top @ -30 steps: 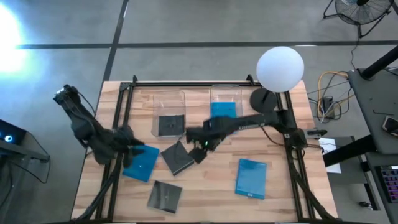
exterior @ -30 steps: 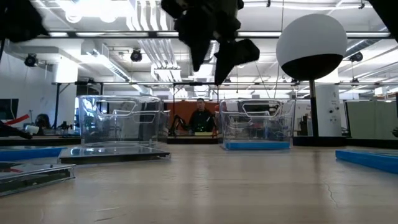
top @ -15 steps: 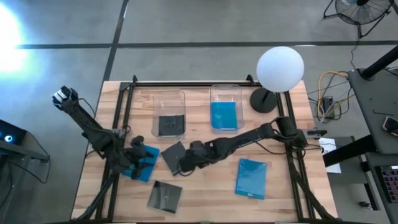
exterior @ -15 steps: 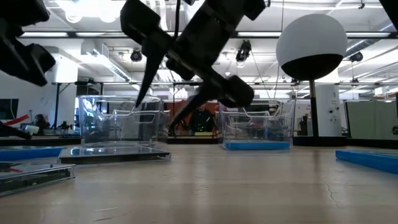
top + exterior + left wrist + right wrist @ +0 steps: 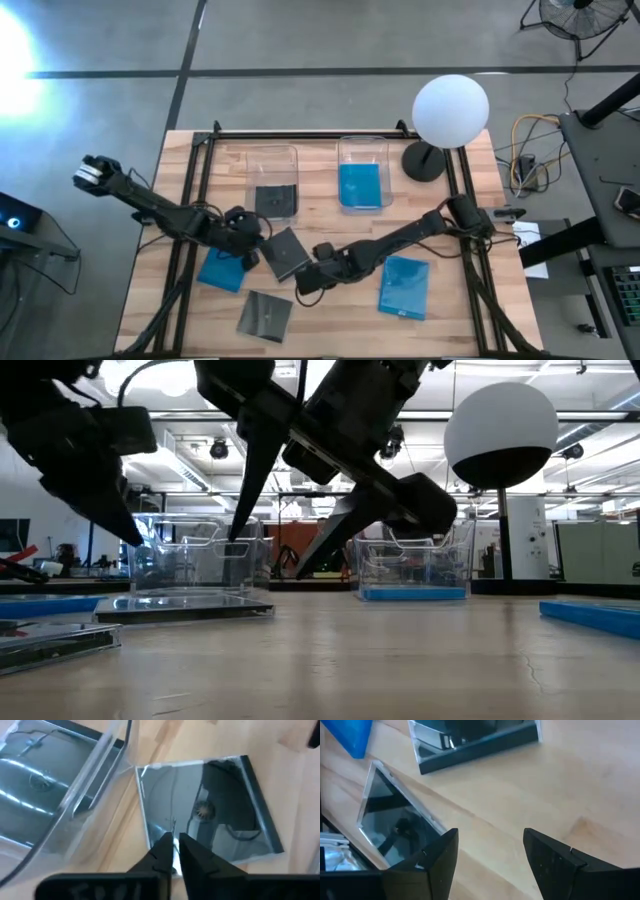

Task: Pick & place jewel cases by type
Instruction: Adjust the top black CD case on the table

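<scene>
Two arms reach low toward dark case (image 5: 285, 252) at table centre; you see them meet from opposite sides. Left gripper (image 5: 245, 240) stretched in from left edge, fingers nearly pinched together, tips over that case's near edge (image 5: 172, 851), gripping nothing. Right gripper (image 5: 305, 283) extended flat across table, jaws spread wide, empty, just beside same case's lower corner. Second dark case (image 5: 265, 316) lies below it, blue case (image 5: 222, 269) to its left, another blue case (image 5: 404, 286) to its right. Left bin (image 5: 271, 160) holds dark case, right bin (image 5: 362, 150) holds blue case.
</scene>
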